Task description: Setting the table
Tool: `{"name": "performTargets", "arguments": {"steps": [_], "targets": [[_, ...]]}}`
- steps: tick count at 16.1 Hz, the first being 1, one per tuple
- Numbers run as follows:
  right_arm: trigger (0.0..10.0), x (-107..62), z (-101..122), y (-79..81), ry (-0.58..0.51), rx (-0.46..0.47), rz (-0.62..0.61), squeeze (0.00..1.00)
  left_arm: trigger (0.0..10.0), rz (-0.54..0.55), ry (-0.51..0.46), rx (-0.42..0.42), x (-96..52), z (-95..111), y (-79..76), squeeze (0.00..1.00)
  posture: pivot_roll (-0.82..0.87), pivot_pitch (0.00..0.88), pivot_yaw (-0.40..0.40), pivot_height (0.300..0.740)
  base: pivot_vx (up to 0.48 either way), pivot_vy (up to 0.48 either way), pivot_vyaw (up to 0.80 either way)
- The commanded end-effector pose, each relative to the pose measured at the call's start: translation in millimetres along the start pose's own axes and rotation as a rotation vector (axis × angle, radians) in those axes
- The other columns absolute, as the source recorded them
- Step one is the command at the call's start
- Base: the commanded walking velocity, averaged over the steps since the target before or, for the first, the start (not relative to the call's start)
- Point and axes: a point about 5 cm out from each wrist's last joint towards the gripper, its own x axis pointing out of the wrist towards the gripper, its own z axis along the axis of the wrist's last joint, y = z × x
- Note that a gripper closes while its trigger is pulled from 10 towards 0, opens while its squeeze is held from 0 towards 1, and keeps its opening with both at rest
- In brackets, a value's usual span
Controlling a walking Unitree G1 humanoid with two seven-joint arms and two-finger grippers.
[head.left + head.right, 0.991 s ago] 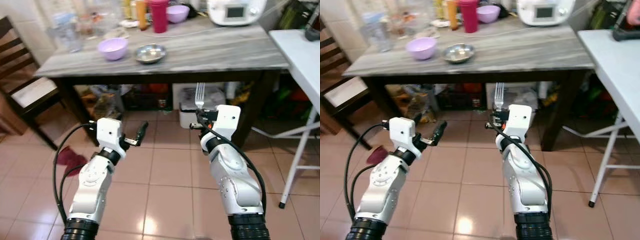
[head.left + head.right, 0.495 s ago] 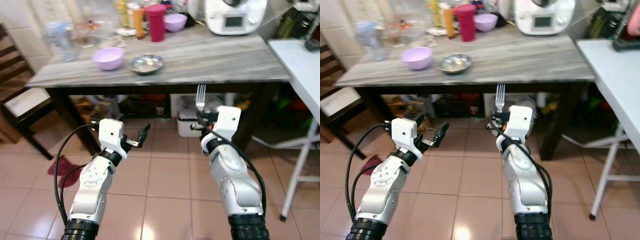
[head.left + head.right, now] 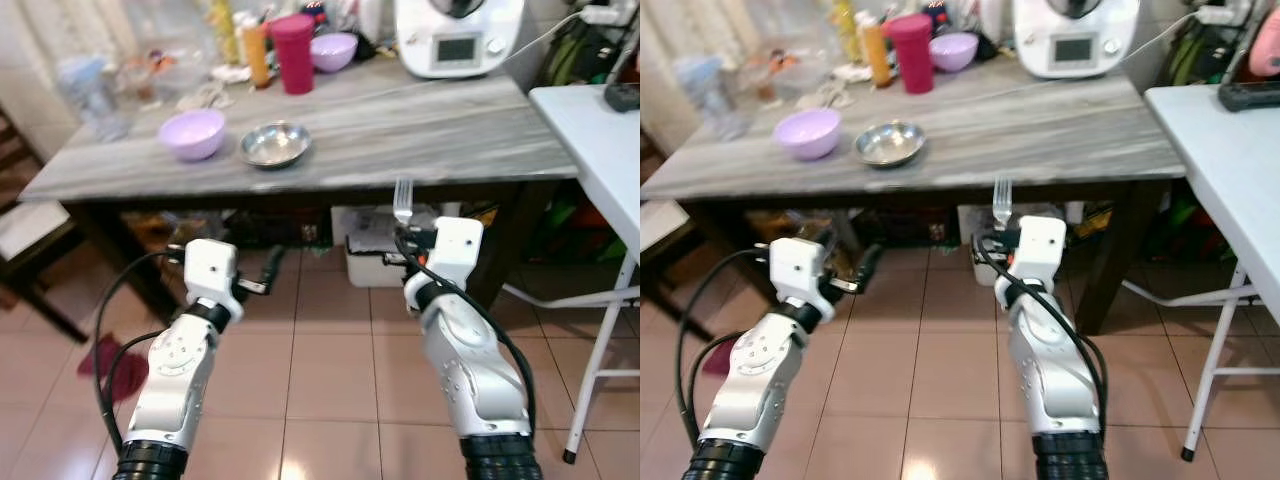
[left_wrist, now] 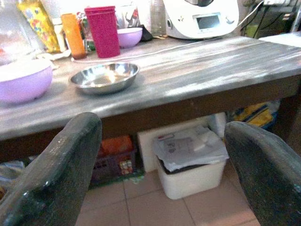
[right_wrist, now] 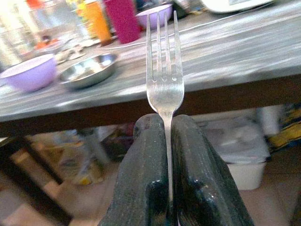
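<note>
fork [image 5: 164, 89] | level, clamped in right pincer [image 5: 167, 141] | left pincer [image 4: 160, 165] wide, empty

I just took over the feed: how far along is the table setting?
Done: a steel bowl and a purple bowl sit on the grey table. In hand: the right gripper pinches a fork, tines forward, short of the table edge. The left gripper is open. Left: laying the fork.

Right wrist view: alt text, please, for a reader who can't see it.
The right tool is shut on a metal fork, tines forward. Beyond it, a grey wood-grain table holds a steel bowl and a lilac bowl.
</note>
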Motion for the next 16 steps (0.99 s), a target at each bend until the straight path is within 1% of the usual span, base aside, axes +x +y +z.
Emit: {"name": "performTargets", "arguments": {"steps": [1, 2, 3, 4, 6, 7, 8, 10, 12, 13, 14, 15, 16], "targets": [[10.0, -4.3, 9, -9.4, -0.049, -0.024, -0.029, 0.0, 10.0, 0.023, 0.004, 0.022, 0.0, 0, 2.4, 0.0, -0.17, 0.077, 0.097, 0.74, 0.307, 0.0, 0.0], [10.0, -5.5, 9, -11.1, -0.052, -0.028, -0.034, 0.0, 10.0, 0.032, 0.006, 0.029, -0.8, 0, 4.8, 0.0, -0.17, 0.077, 0.097, 0.74, 0.307, 0.0, 0.0], [10.0, -11.2, 9, -20.3, -0.057, -0.05, -0.062, 0.0, 10.0, 0.065, 0.02, 0.033, -6.9, -3, 12.3, 0.0, -0.18, 0.078, 0.101, 0.74, 0.304, 0.0, 0.0], [10.0, -11.7, 8, -21.1, -0.057, -0.05, -0.064, 0.0, 10.0, 0.065, 0.021, 0.033, -7.5, -3, 12.6, 0.0, -0.18, 0.078, 0.101, 0.74, 0.304, 0.0, 0.0], [10.0, -19.6, 8, -31.5, -0.061, -0.081, -0.097, 0.0, 10.0, 0.073, 0.042, 0.036, -18.7, -8, 14.2, 0.0, -0.18, 0.081, 0.106, 0.74, 0.304, 0.0, 0.0], [10.0, -21.0, 7, -33.7, -0.058, -0.081, -0.102, 0.0, 10.0, 0.074, 0.049, 0.035, -21.0, -10, 13.7, 0.0, -0.18, 0.082, 0.107, 0.74, 0.304, 0.0, 0.0], [10.0, -22.2, 6, -35.8, -0.052, -0.08, -0.108, 0.0, 10.0, 0.073, 0.055, 0.031, -23.3, -11, 12.4, 0.0, -0.18, 0.084, 0.107, 0.74, 0.304, 0.0, -0.52], [10.0, -22.1, 6, -35.0, -0.053, -0.081, -0.107, 0.0, 10.0, 0.065, 0.059, 0.024, -24.1, -12, 9.2, 0.0, -0.18, 0.084, 0.106, 0.74, 0.308, 0.0, -0.23], [10.0, -22.2, 8, -34.0, -0.061, -0.083, -0.105, 0.0, 10.0, 0.074, 0.062, 0.029, -26.9, -11, 10.2, 0.0, -0.18, 0.083, 0.107, 0.74, 0.311, 0.0, 0.0], [10.0, -23.1, 9, -35.3, -0.064, -0.088, -0.108, 0.0, 10.0, 0.09, 0.065, 0.038, -31.4, -11, 13.7, 0.0, -0.18, 0.084, 0.107, 0.74, 0.311, 0.0, 0.0], [10.0, -25.5, 10, -37.9, -0.073, -0.099, -0.117, 0.0, 10.0, 0.122, 0.074, 0.053, -40.0, -12, 21.8, 0.0, -0.18, 0.083, 0.108, 0.74, 0.311, 0.0, 0.0], [10.0, -26.2, 10, -38.6, -0.075, -0.103, -0.119, 0.0, 10.0, 0.131, 0.077, 0.056, -42.7, -12, 24.3, 0.0, -0.18, 0.084, 0.107, 0.74, 0.307, 0.0, 0.0], [10.0, -28.5, 10, -40.9, -0.076, -0.109, -0.126, 0.0, 10.0, 0.153, 0.087, 0.069, -50.6, -13, 31.0, 0.0, -0.18, 0.083, 0.107, 0.74, 0.304, 0.0, 0.0]]}}
